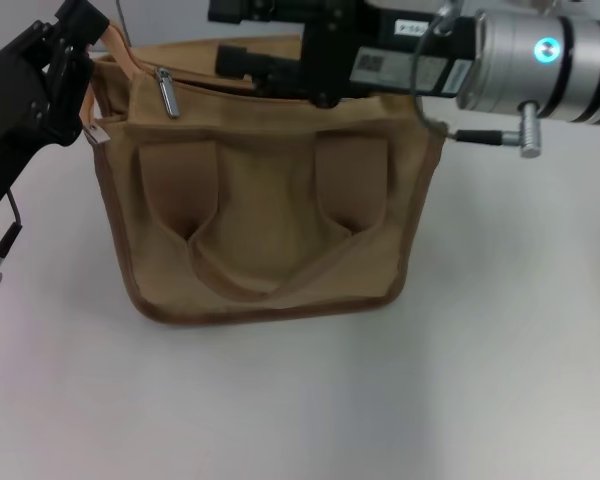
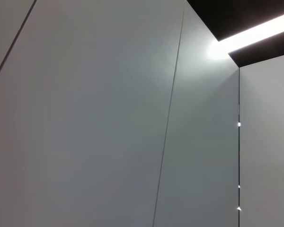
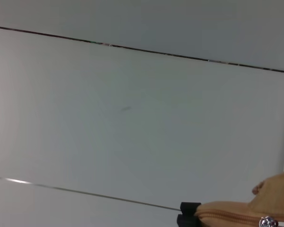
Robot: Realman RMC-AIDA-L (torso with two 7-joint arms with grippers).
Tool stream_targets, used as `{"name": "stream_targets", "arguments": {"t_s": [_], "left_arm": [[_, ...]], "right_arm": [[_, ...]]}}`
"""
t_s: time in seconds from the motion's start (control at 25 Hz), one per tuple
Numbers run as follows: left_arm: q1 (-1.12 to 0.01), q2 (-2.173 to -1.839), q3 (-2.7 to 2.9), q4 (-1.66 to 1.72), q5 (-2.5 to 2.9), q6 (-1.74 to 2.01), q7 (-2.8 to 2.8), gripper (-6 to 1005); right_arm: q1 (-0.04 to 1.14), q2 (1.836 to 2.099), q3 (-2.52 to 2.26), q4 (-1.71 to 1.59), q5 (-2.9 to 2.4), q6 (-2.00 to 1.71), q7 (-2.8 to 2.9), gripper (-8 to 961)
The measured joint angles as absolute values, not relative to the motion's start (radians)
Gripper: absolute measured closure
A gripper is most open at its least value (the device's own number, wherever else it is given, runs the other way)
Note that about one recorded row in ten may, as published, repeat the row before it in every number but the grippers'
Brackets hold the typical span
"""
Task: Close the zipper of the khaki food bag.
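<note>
You have the khaki food bag (image 1: 270,190) standing upright on the white table (image 1: 500,380), its strapped front face toward the robot, and everything below is placed from that bag. The table around it is pale and plain; the wrist views show only grey wall panels and a ceiling light strip, plus a sliver of the bag's top edge.

The right gripper (image 1: 242,58) reaches in over the bag's top rim from the right-hand end, its black fingers just above the mouth near the middle. Those fingers are spread, not pinched. The left gripper (image 1: 78,38) sits at the bag's left top corner, pinched onto the corner fabric by the handle, so it seems to be bracing that end.

The zipper (image 1: 230,85) runs along the top, and the mouth looks open for most of its length. The pull tab (image 1: 167,92) hangs at the left end, just beside the braced corner, apart from the right fingers.

You appear to be at the reaching step: next, bring the right fingers to the tab, pinch it, and draw it along the top toward the right end.
</note>
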State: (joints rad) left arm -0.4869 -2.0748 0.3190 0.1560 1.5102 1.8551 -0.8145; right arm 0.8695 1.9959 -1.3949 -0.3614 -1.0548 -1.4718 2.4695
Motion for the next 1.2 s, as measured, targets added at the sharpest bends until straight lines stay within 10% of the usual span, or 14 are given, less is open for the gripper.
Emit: {"name": "stream_targets", "arguments": {"t_s": [1.2], "left_arm": [[-0.507,-2.076,0.319,0.144,1.495,1.907,-0.844,921]], "right_arm": [[0.831,2.071,-1.385,-0.492,-1.252,-1.344,1.996,365]]}}
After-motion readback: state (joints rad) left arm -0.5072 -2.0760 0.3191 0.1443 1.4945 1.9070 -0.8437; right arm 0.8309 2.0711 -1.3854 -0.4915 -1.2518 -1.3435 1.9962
